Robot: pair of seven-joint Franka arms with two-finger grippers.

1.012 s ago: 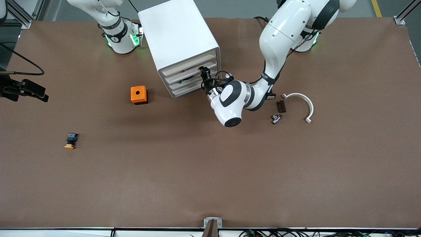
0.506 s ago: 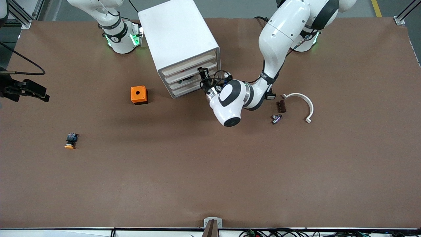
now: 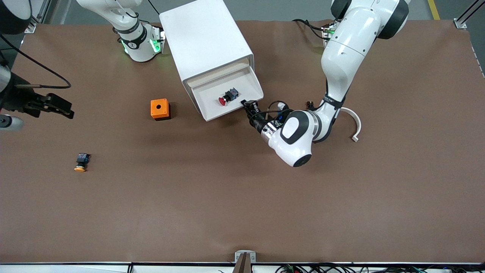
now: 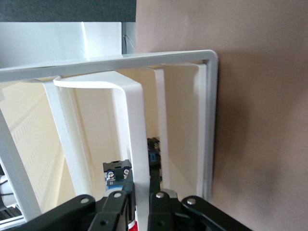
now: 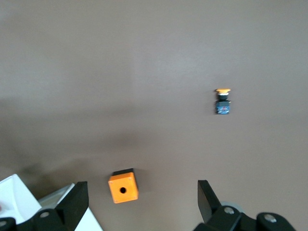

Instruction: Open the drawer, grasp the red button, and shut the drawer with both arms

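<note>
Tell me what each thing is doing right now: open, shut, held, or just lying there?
Drawer: pulled open.
Red button: lying in the open drawer, not held.
Left hand: shut on the drawer's handle.
Right hand: open, empty, up over the table at the right arm's end.
Yellow-capped button: lying on its side on the table.
Orange box: sitting on the table, hole up.

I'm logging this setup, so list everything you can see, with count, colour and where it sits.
drawer cabinet: one, white, between the arm bases
drawer: one, white, pulled out
button: one, red cap, in the drawer
yellow-capped button: one, toward the right arm's end, nearest the front camera
orange box: one, beside the cabinet
curved bracket: one, white, toward the left arm's end
left pincer: shut on the drawer handle
right pincer: open, above the orange box
</note>
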